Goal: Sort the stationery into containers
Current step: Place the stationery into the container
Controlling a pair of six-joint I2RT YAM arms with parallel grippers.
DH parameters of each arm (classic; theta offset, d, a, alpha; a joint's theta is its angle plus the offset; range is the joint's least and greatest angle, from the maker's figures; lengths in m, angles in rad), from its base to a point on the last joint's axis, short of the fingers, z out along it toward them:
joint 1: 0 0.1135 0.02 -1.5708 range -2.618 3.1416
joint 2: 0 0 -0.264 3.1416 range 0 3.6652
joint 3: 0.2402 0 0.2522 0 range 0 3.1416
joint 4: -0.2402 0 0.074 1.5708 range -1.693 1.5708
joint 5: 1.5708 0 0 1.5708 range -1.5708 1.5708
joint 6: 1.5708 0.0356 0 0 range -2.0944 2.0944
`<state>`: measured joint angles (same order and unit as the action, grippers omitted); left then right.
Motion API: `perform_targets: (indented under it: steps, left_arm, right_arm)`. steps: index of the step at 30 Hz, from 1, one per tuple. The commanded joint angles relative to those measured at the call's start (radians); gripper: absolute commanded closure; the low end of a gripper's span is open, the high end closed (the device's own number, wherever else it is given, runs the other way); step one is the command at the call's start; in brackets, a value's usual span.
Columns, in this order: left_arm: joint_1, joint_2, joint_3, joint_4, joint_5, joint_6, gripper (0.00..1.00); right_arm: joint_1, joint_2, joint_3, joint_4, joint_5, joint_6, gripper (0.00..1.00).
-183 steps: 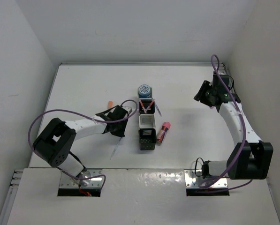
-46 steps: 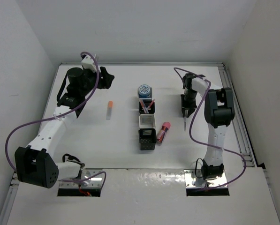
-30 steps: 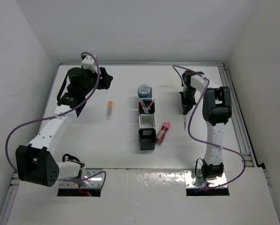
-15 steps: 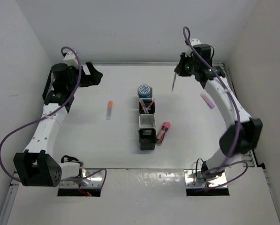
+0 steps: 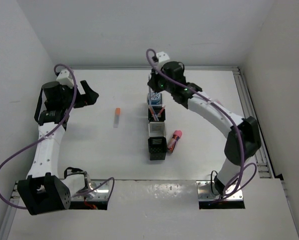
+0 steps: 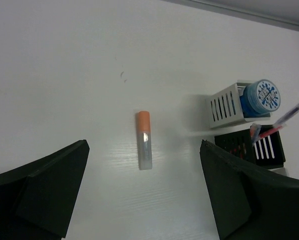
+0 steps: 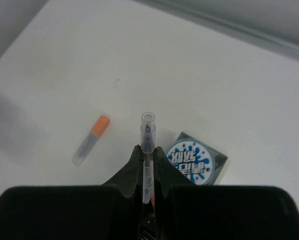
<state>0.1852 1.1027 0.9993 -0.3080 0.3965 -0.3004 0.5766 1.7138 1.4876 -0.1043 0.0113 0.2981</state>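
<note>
The containers (image 5: 157, 131) form a short row of black mesh and white cups in mid-table. A blue-and-white roll (image 5: 155, 96) fills the far cup (image 7: 220, 161), and thin pens (image 5: 158, 113) stand in the black cup beside it. My right gripper (image 5: 155, 90) hovers over that far end, shut on a thin clear-capped pen (image 7: 147, 142) that sticks out past its fingertips. A white stick with an orange cap (image 5: 117, 117) lies left of the row. My left gripper (image 5: 90, 95) hangs open above the stick (image 6: 144, 142), high off the table. A pink-red marker (image 5: 176, 140) lies right of the row.
White walls enclose the table on three sides. A metal rail (image 5: 249, 115) runs along the right edge. The roll (image 6: 262, 96) and the black pen cup (image 6: 249, 146) show at the right of the left wrist view.
My right arm lifted the pen from the table's right side, swung it round the back, and now holds it over the containers. My left arm pulled back to the left, its jaws opening wider.
</note>
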Motion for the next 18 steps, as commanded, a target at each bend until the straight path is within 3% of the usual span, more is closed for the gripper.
perform_targets:
  steps: [1, 11, 18]
  left_arm:
    - [0.007, -0.024, 0.03, -0.009, 0.028, 0.056, 0.0]
    - [0.005, -0.075, -0.062, 0.073, 0.053, 0.101, 0.0]
    - [0.0, -0.056, -0.091, 0.093, 0.068, 0.125, 0.0]
  right_arm:
    - [0.042, 0.0, -0.024, 0.063, 0.062, -0.025, 1.0]
    - [0.078, -0.039, -0.211, 0.067, 0.128, -0.051, 1.0]
    - [0.075, -0.043, -0.308, 0.235, 0.22, -0.116, 1.0]
